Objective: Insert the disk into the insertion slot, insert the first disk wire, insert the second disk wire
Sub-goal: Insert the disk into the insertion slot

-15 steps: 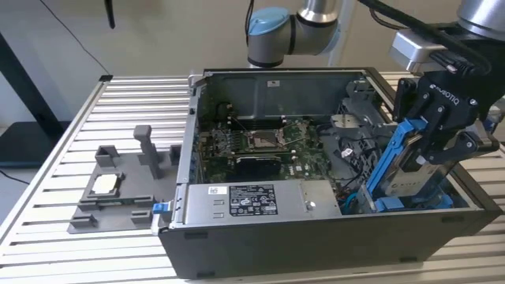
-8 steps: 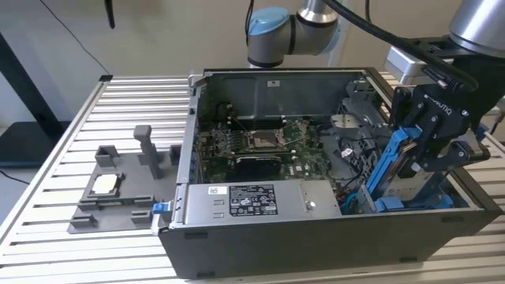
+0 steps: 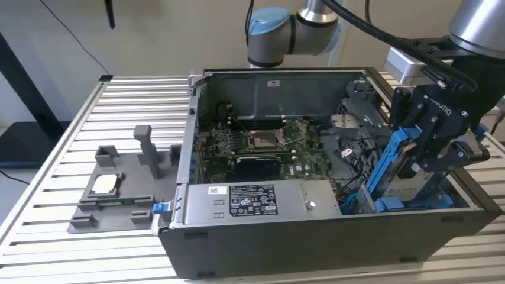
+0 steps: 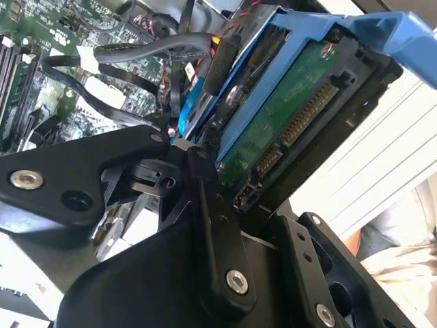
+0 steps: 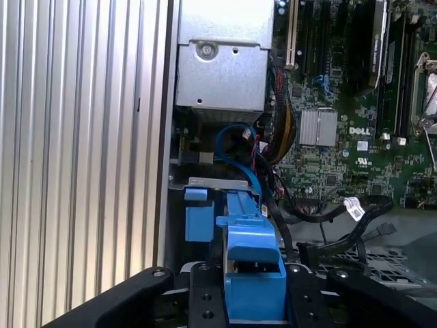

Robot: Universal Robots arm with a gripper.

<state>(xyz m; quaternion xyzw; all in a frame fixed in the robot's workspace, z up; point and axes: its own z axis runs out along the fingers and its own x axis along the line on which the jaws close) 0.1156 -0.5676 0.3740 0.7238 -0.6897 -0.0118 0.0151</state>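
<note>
While the gripper (image 3: 422,163) was clamped shut on the disk (image 3: 404,177), the disk hung tilted with its lower end at the slot (image 3: 418,205) in the case (image 3: 316,248) corner, not seated. Step one looked unfinished. Both wires (image 5: 328,215) looked loose, unplugged.

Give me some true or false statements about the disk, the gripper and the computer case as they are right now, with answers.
1. The gripper is shut on the disk. True.
2. The disk lies flat on the slatted table. False: it is held tilted at the open case, on the exterior view's right.
3. A silver power-supply box sits inside the case. True.
4. The grey fixture stands at the exterior view's right of the case. False: it stands at the left.
</note>
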